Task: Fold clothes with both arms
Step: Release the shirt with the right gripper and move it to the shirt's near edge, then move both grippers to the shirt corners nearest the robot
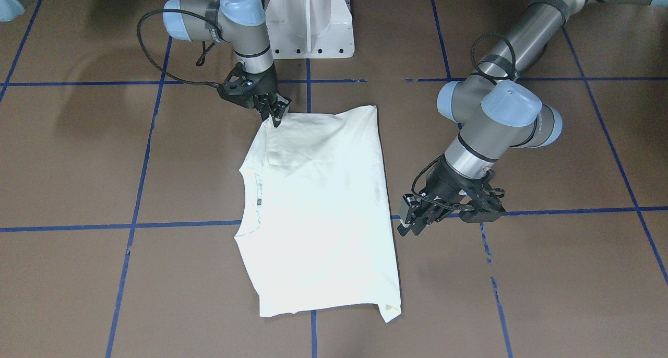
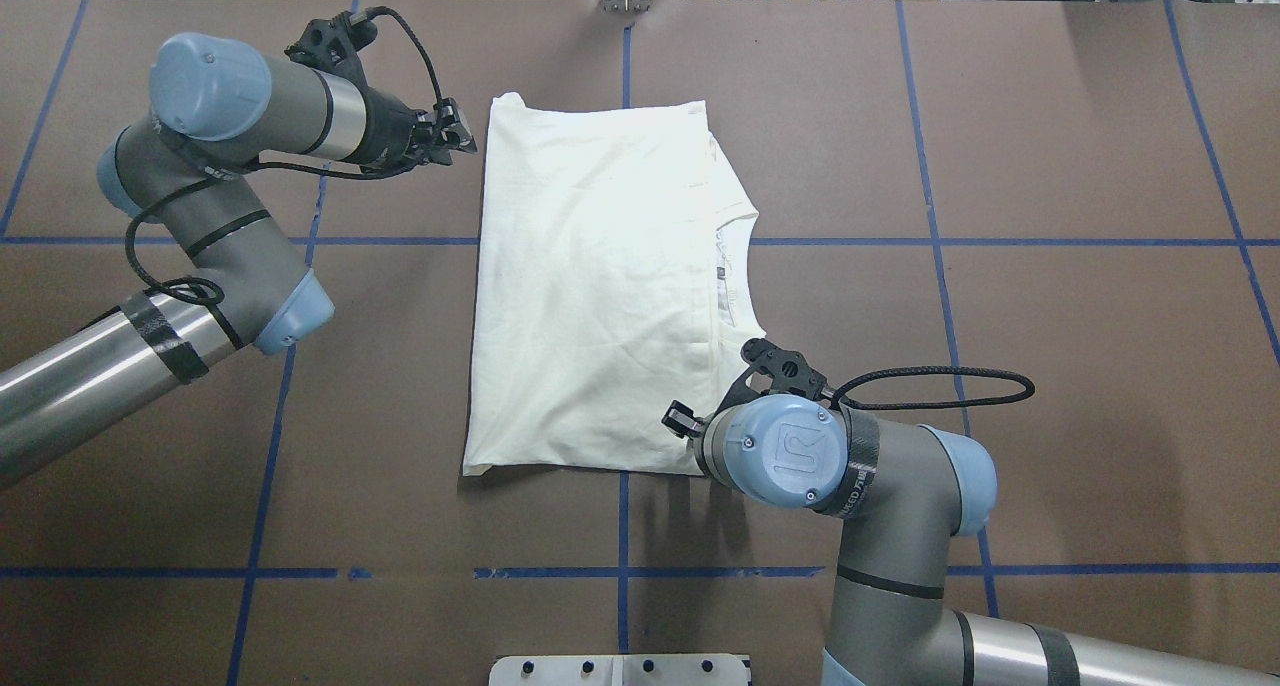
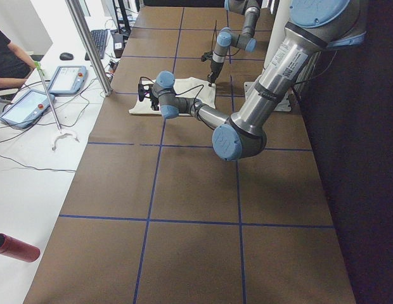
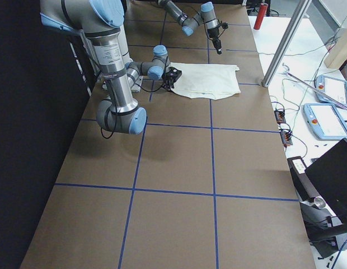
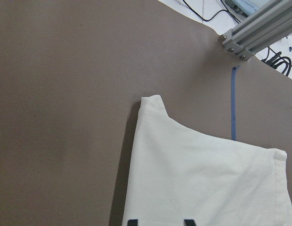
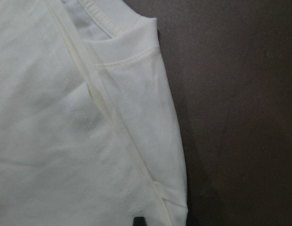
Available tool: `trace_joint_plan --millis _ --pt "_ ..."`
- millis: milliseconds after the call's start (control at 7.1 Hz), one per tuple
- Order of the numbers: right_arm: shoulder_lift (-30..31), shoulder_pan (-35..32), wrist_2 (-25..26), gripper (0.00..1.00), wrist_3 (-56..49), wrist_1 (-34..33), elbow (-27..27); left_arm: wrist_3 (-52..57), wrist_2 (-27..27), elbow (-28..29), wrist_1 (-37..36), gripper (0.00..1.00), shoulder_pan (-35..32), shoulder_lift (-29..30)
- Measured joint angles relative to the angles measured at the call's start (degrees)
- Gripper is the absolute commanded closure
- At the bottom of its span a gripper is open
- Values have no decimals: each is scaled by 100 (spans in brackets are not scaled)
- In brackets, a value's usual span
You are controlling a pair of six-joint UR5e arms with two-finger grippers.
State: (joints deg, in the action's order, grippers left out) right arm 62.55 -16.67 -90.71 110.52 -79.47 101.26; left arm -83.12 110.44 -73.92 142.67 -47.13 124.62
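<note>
1. The cream shirt [image 2: 600, 286] was laid flat on the brown surface [image 2: 1000, 366] between the two arms, folded into a rectangle with its plain side up.
2. Its long axis was run away from the robot, with the neckline turned to the robot's right and the hem edge to its left.
3. The left claw [image 1: 409, 226] was held released beside the hem edge, toward its far end. The shirt lay to its right and no cloth was gripped.
4. The right claw [image 1: 275, 117] was set at the near corner on the neckline side. In its wrist view the tips were seen parted with that corner between them, so it was judged released.
5. Opposite corners were thus attended, each by the nearer arm.
6. A neck label [image 2: 728, 266] was seen but could not be read, and no print was shown. A logo was embossed on the right arm's joint cap [image 2: 790, 451].
</note>
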Motion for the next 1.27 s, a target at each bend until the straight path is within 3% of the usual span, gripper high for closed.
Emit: trace_joint_plan --millis 563,704,986,1267 --pt "51 -35 -71 100 -44 -6 203 -152 -11 -117 31 57 64 -160" --pt "135 -49 -111 100 -49 -10 371 -411 -30 -476 0 57 208 -381" --pt "340 -69 -221 100 -89 -8 652 -1144 -245 -1716 -29 57 690 -1303" --pt "399 -83 -292 100 -156 -2 732 -2040 -1098 -2863 -50 57 1788 -2327"
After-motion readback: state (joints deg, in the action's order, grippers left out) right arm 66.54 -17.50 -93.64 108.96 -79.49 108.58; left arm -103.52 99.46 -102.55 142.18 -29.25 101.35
